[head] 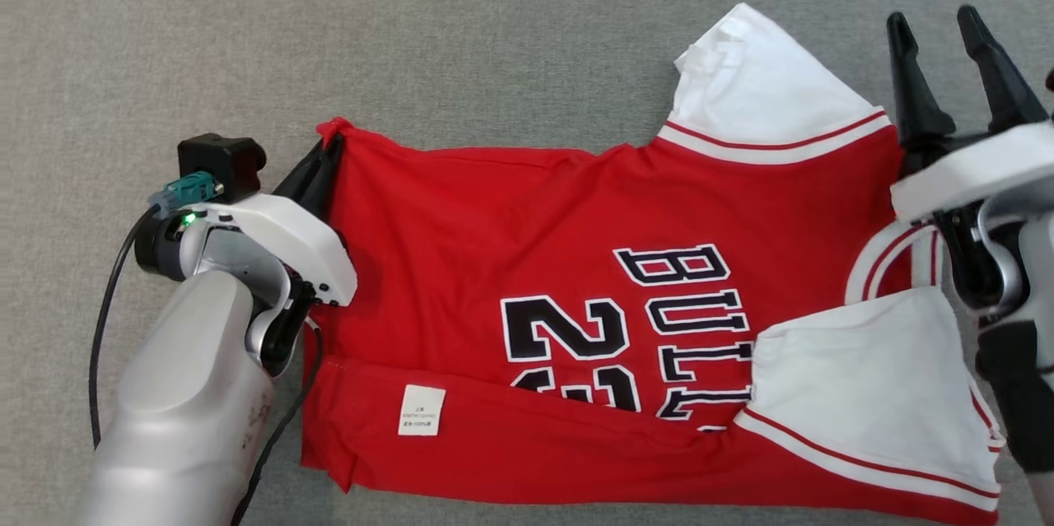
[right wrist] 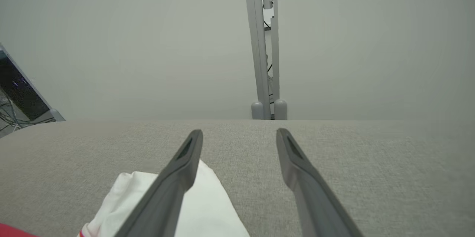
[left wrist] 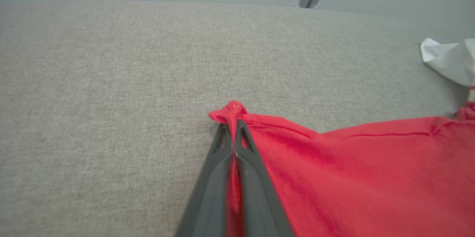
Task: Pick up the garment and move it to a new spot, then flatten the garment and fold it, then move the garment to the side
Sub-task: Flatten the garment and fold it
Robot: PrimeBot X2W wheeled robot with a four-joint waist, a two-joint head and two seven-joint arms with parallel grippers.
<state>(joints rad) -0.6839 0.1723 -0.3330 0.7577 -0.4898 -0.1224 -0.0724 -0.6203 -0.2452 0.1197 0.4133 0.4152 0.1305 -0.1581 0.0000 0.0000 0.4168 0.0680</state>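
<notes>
Grey woven worktop carries the red-and-white basketball jersey, spread centrally. Left gripper fingers pinch its far-left hem corner; right gripper fingers gape empty beside the white sleeve. Risk: one-sided pulling may slip that small pinch or bunch the cloth.

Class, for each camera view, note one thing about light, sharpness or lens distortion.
Head view: even, soft light, lettering on the jersey crisp, barely any shadow. Left wrist view: the left gripper blurs near the bottom edge. Right wrist view: the grey fabric surface bows at its far edge, the wall behind hazy.
</notes>
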